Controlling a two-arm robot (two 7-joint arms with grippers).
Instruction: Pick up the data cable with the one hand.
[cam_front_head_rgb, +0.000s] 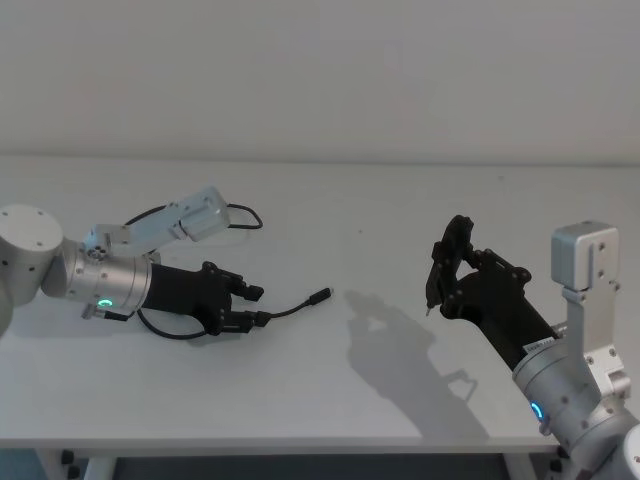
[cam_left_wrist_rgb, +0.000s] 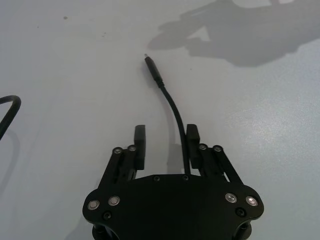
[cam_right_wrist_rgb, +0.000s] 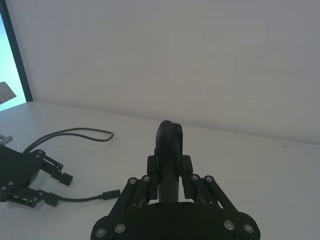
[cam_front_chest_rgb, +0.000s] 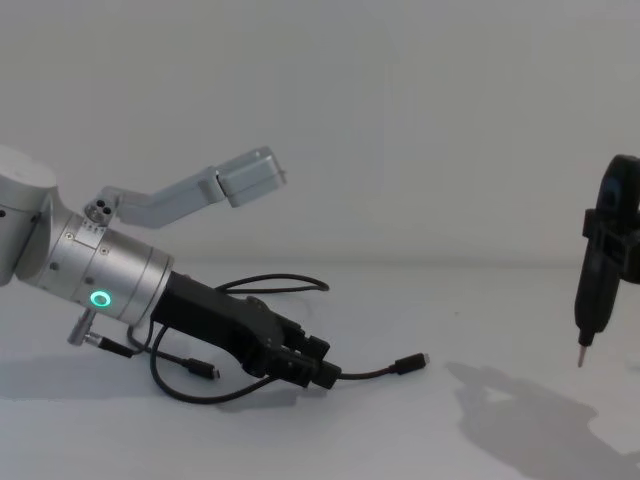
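The right gripper (cam_right_wrist_rgb: 169, 172) is seen up close, its two fingers (cam_right_wrist_rgb: 152, 169) pressed against either side of a black rod (cam_right_wrist_rgb: 169, 137) with a rounded top, which is carried out past the fingertips. Farther off, the left gripper (cam_right_wrist_rgb: 59, 190) is seen low over the white tabletop (cam_right_wrist_rgb: 260, 165), with its fingers spread apart. The data cable (cam_right_wrist_rgb: 75, 133) is led out from beside one of those fingers and is ended in a small plug (cam_right_wrist_rgb: 109, 194) lying on the tabletop; a loose loop of it is spread behind the left gripper. A plain pale wall (cam_right_wrist_rgb: 175, 60) is seen beyond the tabletop
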